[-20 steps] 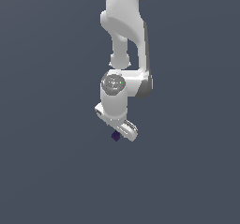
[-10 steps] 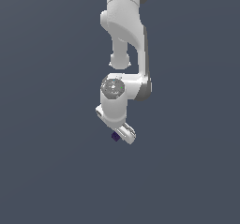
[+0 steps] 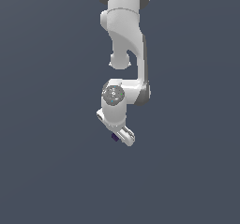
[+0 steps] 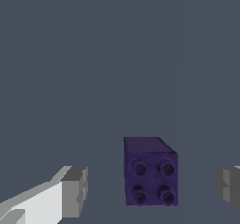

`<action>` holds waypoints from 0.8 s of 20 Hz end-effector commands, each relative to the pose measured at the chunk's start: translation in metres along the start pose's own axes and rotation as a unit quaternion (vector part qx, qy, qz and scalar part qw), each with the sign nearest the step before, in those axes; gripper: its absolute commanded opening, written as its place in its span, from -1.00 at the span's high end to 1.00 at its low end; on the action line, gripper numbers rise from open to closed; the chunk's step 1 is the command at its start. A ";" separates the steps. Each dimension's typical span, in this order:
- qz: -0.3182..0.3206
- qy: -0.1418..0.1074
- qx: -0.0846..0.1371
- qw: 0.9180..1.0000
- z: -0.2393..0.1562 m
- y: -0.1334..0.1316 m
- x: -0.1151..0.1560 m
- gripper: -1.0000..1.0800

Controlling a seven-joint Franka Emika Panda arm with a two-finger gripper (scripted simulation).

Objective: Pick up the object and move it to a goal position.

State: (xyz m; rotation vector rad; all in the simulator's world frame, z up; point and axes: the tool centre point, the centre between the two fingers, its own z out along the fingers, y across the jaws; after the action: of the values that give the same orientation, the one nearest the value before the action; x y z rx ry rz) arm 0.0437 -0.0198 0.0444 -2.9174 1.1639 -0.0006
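- Gripper (image 4: pixel 151 188) spread wide in the wrist view, one grey pad (image 4: pixel 75 191) at lower left of the frame and the other at the lower right edge, nothing clamped between them.
- Dark purple block (image 4: pixel 151 171) sitting in the gap, lower centre of the wrist frame, four round sockets showing on the face turned to the camera; more a studded brick than a plain cube.
- Clear daylight visible on both sides of the block, so apart from either pad; about midway between the two, or so it appears.
- In the exterior view, only a dark sliver of the same block (image 3: pixel 114 137) peeking out at the left of the hand (image 3: pixel 123 133), just below frame centre; white arm (image 3: pixel 125 35) running down from the top edge.
- Resting on the grey floor (image 3: pixel 47 171) or not: hard to tell from either view, though nothing suggests a lift.
- No goal marker seen in either picture.
- Progress, as a judgement: approach and straddling done, block bracketed but not grasped.
- Left to do: closing onto the block, lifting, carrying to the goal, wherever that lies.
- Likely no need for a sideways correction before closing, given the centred look.
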 end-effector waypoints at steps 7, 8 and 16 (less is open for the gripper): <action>0.001 0.000 0.000 1.000 0.022 0.000 0.001 -0.92; 0.001 0.000 0.000 1.000 0.022 0.000 0.001 1.00; 0.001 0.000 0.000 1.000 0.022 0.000 0.001 1.00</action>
State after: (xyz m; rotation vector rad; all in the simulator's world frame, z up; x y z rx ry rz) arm 0.0443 -0.0199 0.0220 -2.9166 1.1670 0.0004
